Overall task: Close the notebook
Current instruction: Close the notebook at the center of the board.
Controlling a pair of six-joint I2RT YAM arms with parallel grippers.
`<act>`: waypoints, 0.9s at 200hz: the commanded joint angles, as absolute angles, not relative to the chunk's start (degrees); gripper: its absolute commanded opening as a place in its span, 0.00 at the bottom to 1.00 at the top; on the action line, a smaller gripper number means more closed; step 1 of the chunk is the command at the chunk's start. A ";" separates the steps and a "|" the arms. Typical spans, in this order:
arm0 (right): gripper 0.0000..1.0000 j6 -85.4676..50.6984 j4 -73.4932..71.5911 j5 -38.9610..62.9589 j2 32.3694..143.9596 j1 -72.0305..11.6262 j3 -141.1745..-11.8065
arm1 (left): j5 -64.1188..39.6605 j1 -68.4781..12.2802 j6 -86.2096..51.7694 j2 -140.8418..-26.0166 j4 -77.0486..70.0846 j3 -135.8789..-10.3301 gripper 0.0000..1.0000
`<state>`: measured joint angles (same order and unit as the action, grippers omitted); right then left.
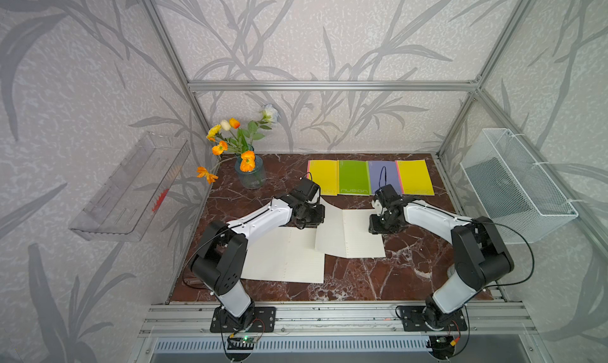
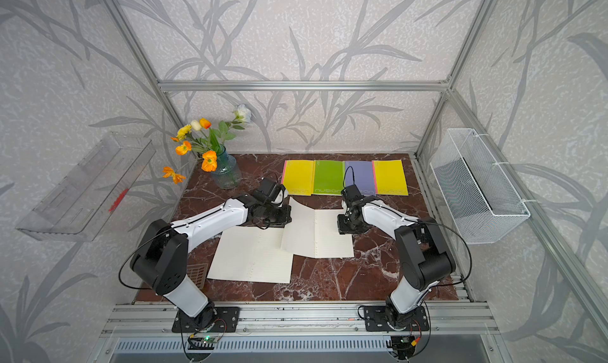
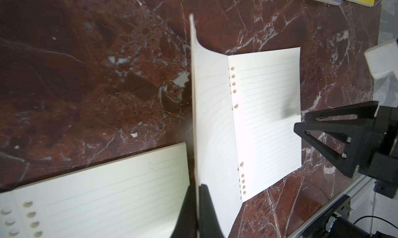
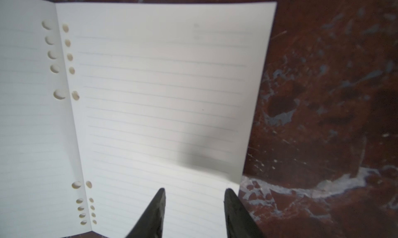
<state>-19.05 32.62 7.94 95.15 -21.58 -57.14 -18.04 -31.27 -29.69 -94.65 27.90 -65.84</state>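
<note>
Cream flat notebook (image 1: 286,256): lies open nearest the arm bases, well in front of the vase (image 1: 250,174); no gripper is on it.
Notebook to close (image 1: 358,233): open too, a bit farther back, in front of the vase and off to one side; one page lies flat on the marble table (image 1: 362,279).
Lifted half (image 3: 211,118): stands up and curves.
Left gripper (image 3: 197,189): pressed tight on the lifted half's edge.
Right gripper (image 4: 196,190): jaws spread over the flat page's outer edge, holding nothing. I cannot tell if it touches.
What could go wrong: the thin paper may slip out or crease if swung fast — and the whole notebook may slide if the flat page is not pinned.
Left arm: stretched low and long, wrist rolled sideways.
Right arm: elbow high, wrist bent down.
Coloured notebooks (image 1: 353,177): shut, in a row at the back, about level with the vase.
</note>
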 commanded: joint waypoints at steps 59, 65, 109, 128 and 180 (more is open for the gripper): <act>0.45 -19.75 32.18 8.66 95.36 -21.35 -56.78 | -21.34 -30.18 -26.89 -94.38 29.53 -66.79 0.02; 0.45 -19.70 32.19 8.54 95.44 -21.34 -56.64 | -21.43 -30.21 -26.98 -94.48 29.45 -66.94 0.02; 0.45 -19.88 32.16 7.91 96.90 -21.31 -56.40 | -21.58 -30.15 -26.85 -94.56 29.80 -67.65 0.03; 0.45 -19.95 31.99 7.88 97.45 -21.27 -56.30 | -21.58 -30.23 -26.83 -94.59 29.79 -67.63 0.03; 0.45 -20.12 31.44 8.51 97.47 -21.26 -55.95 | -21.78 -30.18 -26.96 -94.46 29.67 -68.00 0.03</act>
<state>-19.77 31.66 8.16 97.12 -21.43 -56.64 -21.17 -30.17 -27.99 -94.37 29.10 -66.28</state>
